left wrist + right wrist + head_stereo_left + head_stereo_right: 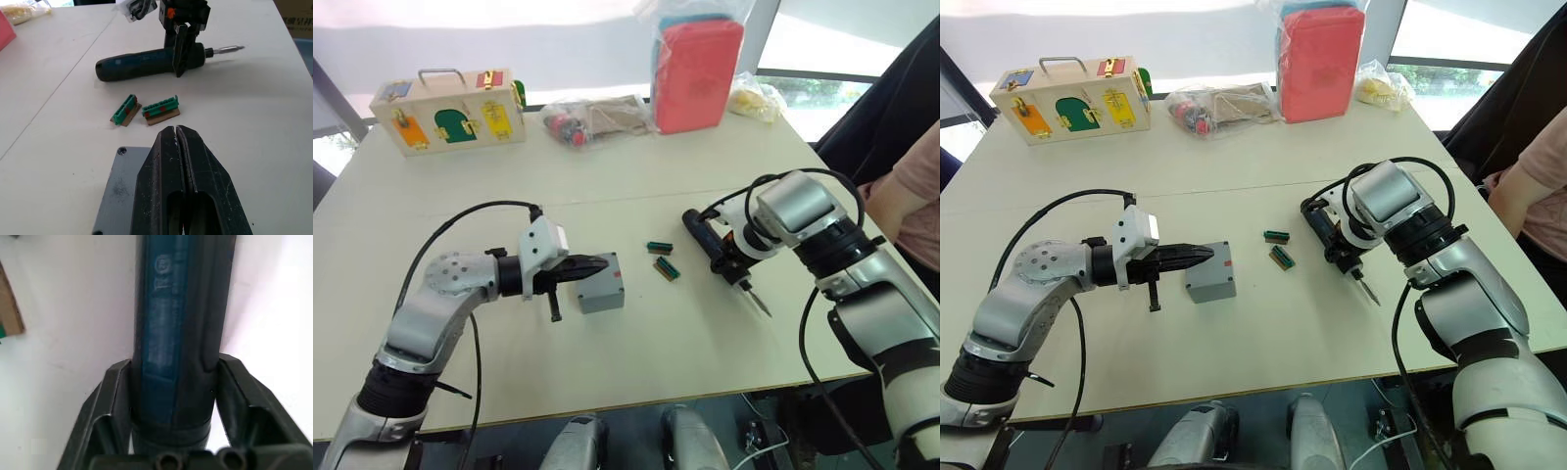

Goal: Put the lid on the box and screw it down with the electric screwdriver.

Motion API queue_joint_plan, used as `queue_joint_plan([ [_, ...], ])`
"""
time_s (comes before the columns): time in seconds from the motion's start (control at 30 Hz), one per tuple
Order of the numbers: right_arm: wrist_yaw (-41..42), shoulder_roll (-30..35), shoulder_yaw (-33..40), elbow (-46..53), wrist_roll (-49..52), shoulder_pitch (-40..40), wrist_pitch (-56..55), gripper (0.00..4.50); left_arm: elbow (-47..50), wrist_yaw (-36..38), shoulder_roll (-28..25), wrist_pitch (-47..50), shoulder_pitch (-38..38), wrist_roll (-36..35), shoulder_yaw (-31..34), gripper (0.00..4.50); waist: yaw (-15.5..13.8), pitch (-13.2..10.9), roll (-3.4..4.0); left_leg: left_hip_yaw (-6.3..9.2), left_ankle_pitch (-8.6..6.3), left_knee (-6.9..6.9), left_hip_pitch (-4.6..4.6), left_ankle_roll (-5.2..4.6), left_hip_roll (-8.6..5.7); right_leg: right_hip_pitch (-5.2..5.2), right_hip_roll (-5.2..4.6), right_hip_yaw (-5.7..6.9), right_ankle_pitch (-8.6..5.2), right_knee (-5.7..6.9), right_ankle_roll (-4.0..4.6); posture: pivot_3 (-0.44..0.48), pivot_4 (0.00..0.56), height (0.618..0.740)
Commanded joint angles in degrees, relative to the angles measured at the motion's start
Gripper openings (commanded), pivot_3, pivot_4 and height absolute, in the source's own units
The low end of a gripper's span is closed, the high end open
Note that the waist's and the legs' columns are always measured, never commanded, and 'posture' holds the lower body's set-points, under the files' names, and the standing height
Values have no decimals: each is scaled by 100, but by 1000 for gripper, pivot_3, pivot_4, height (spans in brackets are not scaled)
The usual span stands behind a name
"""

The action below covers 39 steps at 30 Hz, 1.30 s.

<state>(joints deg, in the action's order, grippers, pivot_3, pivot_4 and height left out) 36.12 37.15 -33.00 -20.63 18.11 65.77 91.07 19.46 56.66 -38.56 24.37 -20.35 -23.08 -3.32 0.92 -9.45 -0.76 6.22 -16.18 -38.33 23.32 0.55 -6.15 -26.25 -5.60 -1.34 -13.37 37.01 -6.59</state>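
Where windows glare, pale table [636,333], wooden box [450,110]

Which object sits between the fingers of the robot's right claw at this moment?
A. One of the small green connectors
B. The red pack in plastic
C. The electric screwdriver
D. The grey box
C. The right claw has one finger on each side of the dark barrel of the electric screwdriver, which lies on the table; the box lies over by the left claw.
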Motion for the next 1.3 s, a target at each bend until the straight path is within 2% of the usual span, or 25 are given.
queue_joint_plan([
  [0.03,-58,-31,241,-148,-85,81,-78,1882,142,-1,-101,-93,6,20,87,0,0,0,0,0,0,0,0,0,0,0,0,0,0,0,0,0,150,740],
  [0.13,-122,128,780,163,-100,172,-337,1882,35,47,-211,-137,20,107,86,0,0,-3,5,-1,0,0,1,0,-1,-3,0,0,0,0,0,0,150,740],
  [0.3,111,449,1568,1889,144,-310,-1568,1882,-166,109,-382,-159,34,145,187,0,-9,-11,16,-2,0,12,11,0,0,-21,-1,0,0,1,0,0,150,740],
  [0.43,43,-98,2666,2857,447,-985,-2982,1882,-275,83,-435,-96,-36,120,186,0,20,-10,14,-5,-1,11,11,-1,2,-18,0,-1,0,-1,-1,0,150,740],
  [0.53,28,-914,3256,3371,548,-1693,-4960,1882,-308,65,-450,-41,-75,145,131,0,13,-9,12,-2,0,7,8,0,4,-17,2,-1,0,2,-1,0,150,740],
  [0.57,46,-1199,3347,3470,653,-1901,-5305,1882,-328,71,-453,-33,-75,152,120,0,-5,-9,12,0,0,9,8,0,3,-17,2,0,0,3,-1,0,150,740],
  [0.7,-100,-2306,3225,3458,628,-2553,-6654,1882,-390,60,-440,39,-57,112,134,0,4,-8,11,2,0,4,8,0,0,-8,4,2,1,6,-1,0,150,740],
  [0.83,8,-2931,2943,3121,410,-2991,-7713,1882,-478,-18,-358,36,-76,188,44,0,4,-8,11,2,0,1,7,0,-4,-8,4,2,1,6,-2,0,150,740],
  [1.03,27,-3310,2528,2601,-11,-3446,-8629,1882,-876,-155,-74,-106,-114,424,-154,0,23,-7,12,3,1,4,1,1,-1,-9,10,2,0,7,-1,0,150,740],
  [1.3,-16,-3408,2448,2292,-196,-3576,-9103,1882,-1315,-112,154,-310,-213,618,-337,0,27,-7,13,4,2,5,0,3,-1,-9,11,2,0,7,-1,0,150,740],
])
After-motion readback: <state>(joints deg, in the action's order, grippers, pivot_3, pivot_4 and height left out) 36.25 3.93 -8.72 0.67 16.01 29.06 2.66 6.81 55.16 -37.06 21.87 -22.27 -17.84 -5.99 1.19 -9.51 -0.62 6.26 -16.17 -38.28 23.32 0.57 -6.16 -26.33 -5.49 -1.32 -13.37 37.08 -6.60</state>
